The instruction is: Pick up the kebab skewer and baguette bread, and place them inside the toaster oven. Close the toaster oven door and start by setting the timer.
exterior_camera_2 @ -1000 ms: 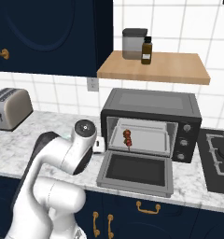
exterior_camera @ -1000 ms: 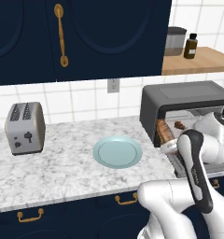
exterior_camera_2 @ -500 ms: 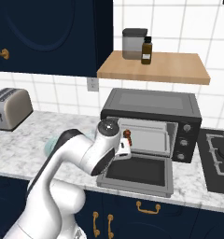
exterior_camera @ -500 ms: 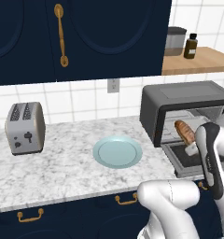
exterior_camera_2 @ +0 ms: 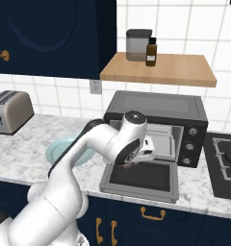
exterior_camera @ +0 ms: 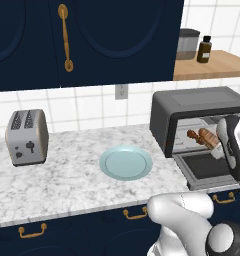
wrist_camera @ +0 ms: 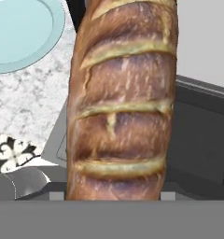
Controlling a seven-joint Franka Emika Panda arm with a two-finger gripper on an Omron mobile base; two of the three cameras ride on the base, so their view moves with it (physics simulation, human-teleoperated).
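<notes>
From the left base camera, the baguette bread (exterior_camera: 210, 136) is hanging at the mouth of the toaster oven (exterior_camera: 192, 116), long axis slanting into the cavity, beside the kebab skewer (exterior_camera: 193, 134) which is lying inside.

From the right base camera, the arm is blocking that opening, above the lowered toaster oven door (exterior_camera_2: 141, 177).

From the hand camera, the gripper is apparently clamping the loaf, which is running lengthwise away from the fingers; it could be catching the oven frame or knocking the skewer.

Baguette bread (wrist_camera: 122, 100) close up (scored crust), pale blue plate (wrist_camera: 20, 32) beyond
</notes>
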